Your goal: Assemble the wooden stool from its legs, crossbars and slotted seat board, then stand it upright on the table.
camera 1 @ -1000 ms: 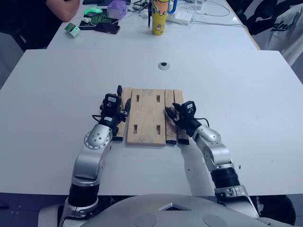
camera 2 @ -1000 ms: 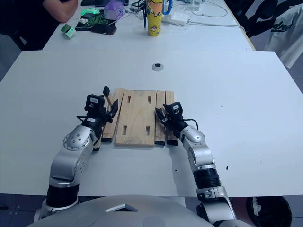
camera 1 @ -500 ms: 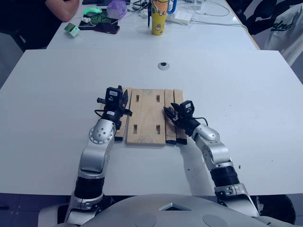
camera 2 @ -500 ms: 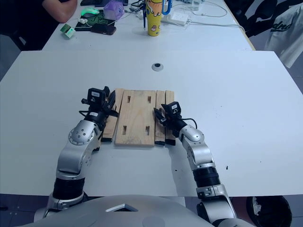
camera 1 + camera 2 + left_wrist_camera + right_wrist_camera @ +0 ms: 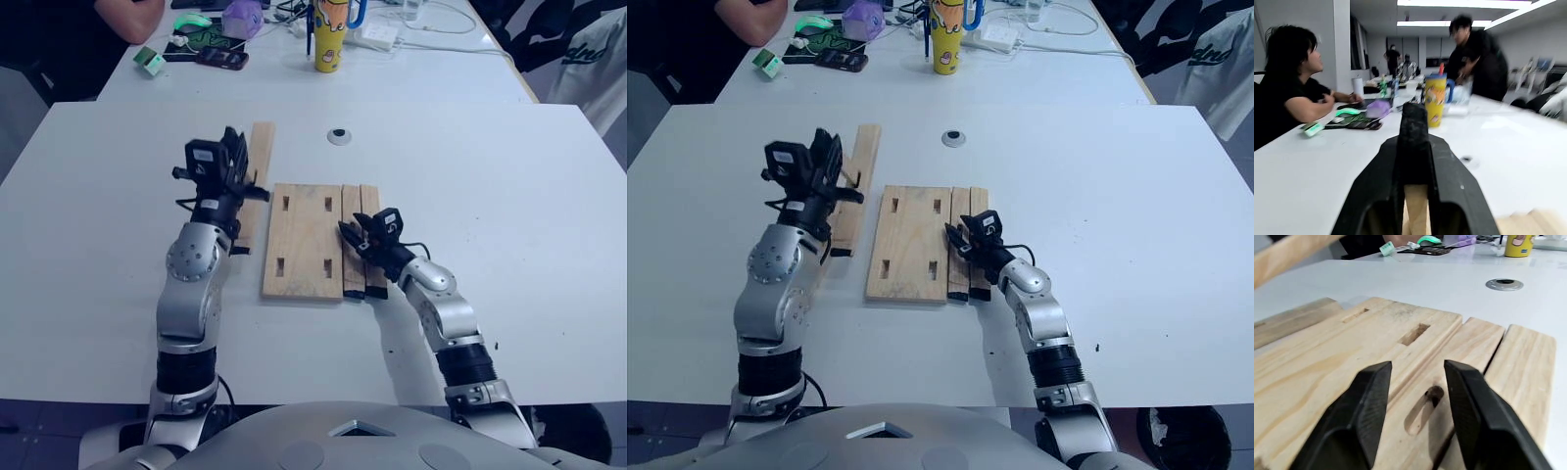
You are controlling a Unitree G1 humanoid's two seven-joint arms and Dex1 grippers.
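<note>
The slotted seat board lies flat at the table's middle, with two narrower wooden pieces tight against its right edge. My left gripper is raised to the left of the board and shut on a long wooden leg, which points away toward the far side. Between the shut fingers a sliver of that leg shows. My right gripper rests low over the right-hand pieces, open, its fingers astride a slotted strip. Another wooden strip lies flat left of the board.
A round cable grommet sits in the table beyond the board. The far table carries a yellow cup, a phone and other small items. Bare white tabletop spreads on both sides.
My left gripper has risen, carrying the leg off the table from beside the board. The right gripper has stayed put over the right-hand pieces.
</note>
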